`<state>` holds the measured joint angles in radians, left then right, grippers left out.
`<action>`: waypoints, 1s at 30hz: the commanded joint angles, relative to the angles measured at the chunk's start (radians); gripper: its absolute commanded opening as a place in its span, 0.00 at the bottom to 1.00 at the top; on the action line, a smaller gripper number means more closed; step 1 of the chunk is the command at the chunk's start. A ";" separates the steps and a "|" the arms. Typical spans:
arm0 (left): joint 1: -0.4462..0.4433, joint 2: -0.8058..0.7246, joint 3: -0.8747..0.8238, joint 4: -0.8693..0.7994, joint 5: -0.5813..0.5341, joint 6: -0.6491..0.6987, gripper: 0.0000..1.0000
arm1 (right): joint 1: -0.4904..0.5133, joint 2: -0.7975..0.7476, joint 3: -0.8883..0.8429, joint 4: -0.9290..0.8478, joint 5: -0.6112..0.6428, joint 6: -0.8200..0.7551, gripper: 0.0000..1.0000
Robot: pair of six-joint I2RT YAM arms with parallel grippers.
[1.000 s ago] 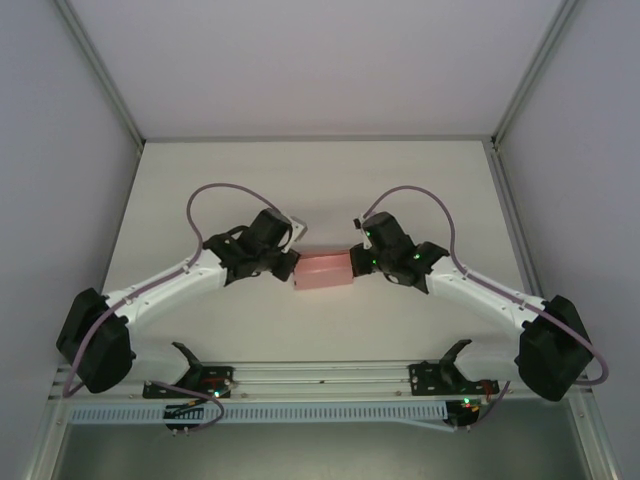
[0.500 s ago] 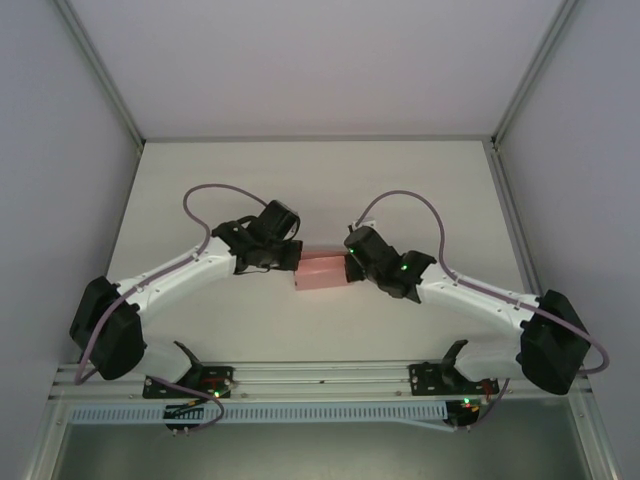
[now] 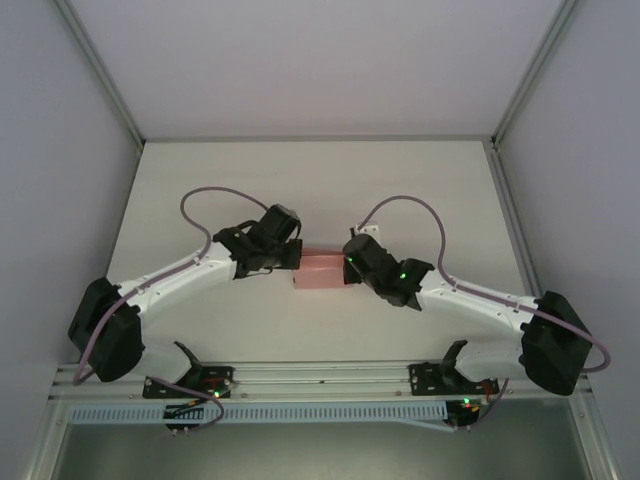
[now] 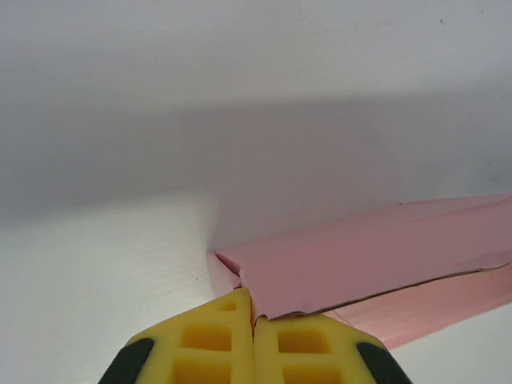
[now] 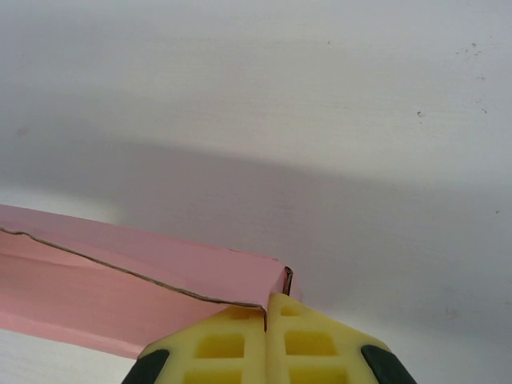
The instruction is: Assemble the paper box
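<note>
Pink card, folded into a low, long paper box, is being shown held up above the white table, roughly midway between the side walls and well ahead of the metal rail at the near edge. The box is being flanked at both short ends. The left gripper is being set against its left end and the right gripper against its right end, with both arms being bent inward toward each other. A purple cable is being looped above the left arm, and another is being arched over the right.

In the left wrist view, the yellow fingers are being pressed together with no gap between them. Their tips are being laid against a corner of the box, where the dark cut edge of the upper flap is ending right at the seam between them. Whether that thin edge is being nipped between the pads cannot be told.

In the right wrist view, the right gripper's pads are likewise being squeezed closed, and their tips are touching the opposite corner of the box. There the upper flap is being shown overlapping a lower pink panel, with its cut edge slightly wavy. A short end wall is being seen standing upright just beside the fingertips.
</note>
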<state>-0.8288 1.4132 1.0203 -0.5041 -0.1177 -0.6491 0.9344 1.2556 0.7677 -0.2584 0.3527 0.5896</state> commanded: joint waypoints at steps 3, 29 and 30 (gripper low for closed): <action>-0.086 -0.017 -0.134 0.109 -0.045 -0.062 0.00 | 0.037 0.005 -0.080 0.096 -0.067 0.017 0.00; -0.251 -0.273 -0.223 0.091 -0.222 -0.160 1.00 | 0.144 -0.096 -0.262 0.257 0.075 -0.068 0.00; -0.231 -0.276 -0.224 0.080 -0.217 -0.183 1.00 | 0.145 -0.096 -0.263 0.258 0.076 -0.068 0.00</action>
<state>-1.0824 1.1538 0.7666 -0.3199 -0.3149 -0.7609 1.0657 1.1488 0.5262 0.0597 0.4435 0.5232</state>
